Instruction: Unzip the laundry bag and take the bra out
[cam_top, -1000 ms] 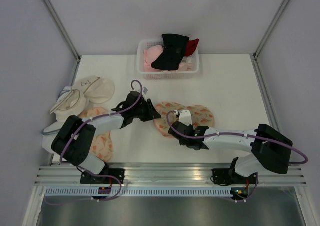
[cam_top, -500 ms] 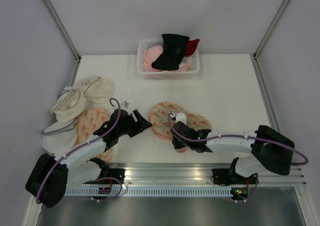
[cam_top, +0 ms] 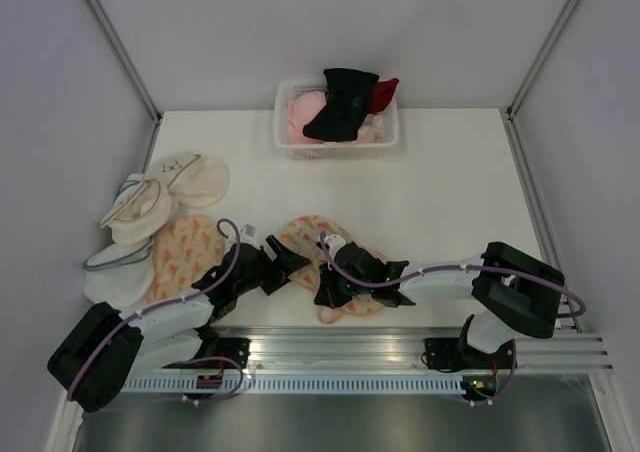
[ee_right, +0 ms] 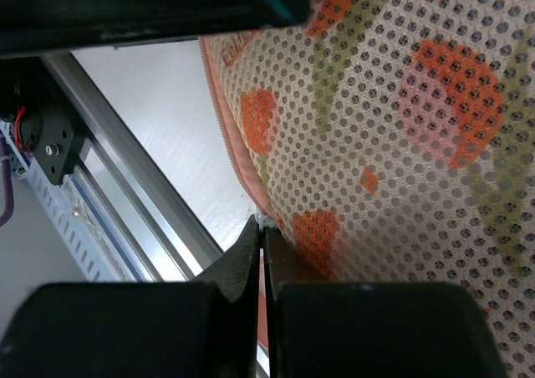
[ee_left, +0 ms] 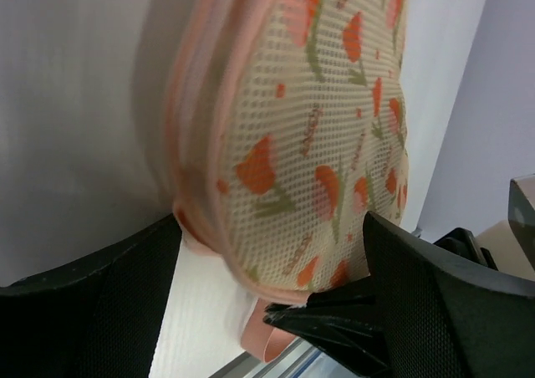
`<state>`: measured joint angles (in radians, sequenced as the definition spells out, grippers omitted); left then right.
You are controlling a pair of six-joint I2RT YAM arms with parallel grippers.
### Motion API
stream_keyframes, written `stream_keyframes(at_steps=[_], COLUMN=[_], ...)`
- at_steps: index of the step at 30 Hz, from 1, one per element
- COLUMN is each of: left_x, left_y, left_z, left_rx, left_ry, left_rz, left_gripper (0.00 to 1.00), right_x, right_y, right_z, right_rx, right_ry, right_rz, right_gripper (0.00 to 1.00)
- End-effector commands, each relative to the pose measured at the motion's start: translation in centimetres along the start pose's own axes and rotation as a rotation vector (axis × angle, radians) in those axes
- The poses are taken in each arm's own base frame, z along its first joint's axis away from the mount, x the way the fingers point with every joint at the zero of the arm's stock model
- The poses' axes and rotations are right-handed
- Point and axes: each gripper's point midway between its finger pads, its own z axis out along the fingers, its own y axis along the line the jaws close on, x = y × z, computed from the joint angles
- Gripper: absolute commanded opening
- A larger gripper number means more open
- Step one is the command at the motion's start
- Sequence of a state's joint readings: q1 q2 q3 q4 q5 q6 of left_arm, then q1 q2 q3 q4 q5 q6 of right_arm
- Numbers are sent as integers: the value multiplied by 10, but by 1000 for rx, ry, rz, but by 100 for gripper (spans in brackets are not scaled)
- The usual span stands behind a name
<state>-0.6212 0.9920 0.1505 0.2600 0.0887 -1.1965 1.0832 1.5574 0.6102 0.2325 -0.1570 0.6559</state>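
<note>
View from above: a white counter [cam_top: 450, 192] with two black robot arms reaching in from its near edge. The laundry bag [cam_top: 305, 240], a peach-cream mesh pouch with an orange-and-green print and pink edging, lies close to the near edge between the two arms. Much of it is covered by the right arm, so only its far end and a strip by the metal rail [cam_top: 340, 347] show.

The left gripper [cam_top: 290, 269] sits at the bag's left end. Its wrist camera shows its fingers [ee_left: 92, 311] spread wide apart, with the rounded end of the bag between them. Whether either finger touches the fabric cannot be told.

The right gripper [cam_top: 325, 292] lies over the bag's near side. Its wrist camera shows its fingers [ee_right: 242, 261] pressed tightly together, their tips on the pink zipper edging and apparently pinching it. The zipper pull is too small to make out, as is whether the zipper is open.

The bra is not visible in any view.

At the far edge stands a white basket [cam_top: 285, 137] holding a black garment [cam_top: 340, 107], a pink garment [cam_top: 305, 112] and a red garment [cam_top: 385, 92], all heaped and partly hiding one another. At the left lie plain cream pouches [cam_top: 190, 177] and, nearer, an orange printed pouch [cam_top: 180, 257], partly under the left arm.
</note>
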Motion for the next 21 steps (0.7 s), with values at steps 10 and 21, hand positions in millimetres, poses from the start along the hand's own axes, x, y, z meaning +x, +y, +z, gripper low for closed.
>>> stream_keyframes(at_steps=[10,21], left_x=[15,-9], left_y=[-41,-32], left_z=[19,19], left_rx=[123,21], left_ry=[26,-91], left_rz=[-21,2], left_gripper=[59,2], right_x=[-19,25], right_y=[21,3], right_z=[-17,-36], right_rx=[-71,1], right_ry=[-66,81], right_rz=[-65,-85], right_gripper=[0,0])
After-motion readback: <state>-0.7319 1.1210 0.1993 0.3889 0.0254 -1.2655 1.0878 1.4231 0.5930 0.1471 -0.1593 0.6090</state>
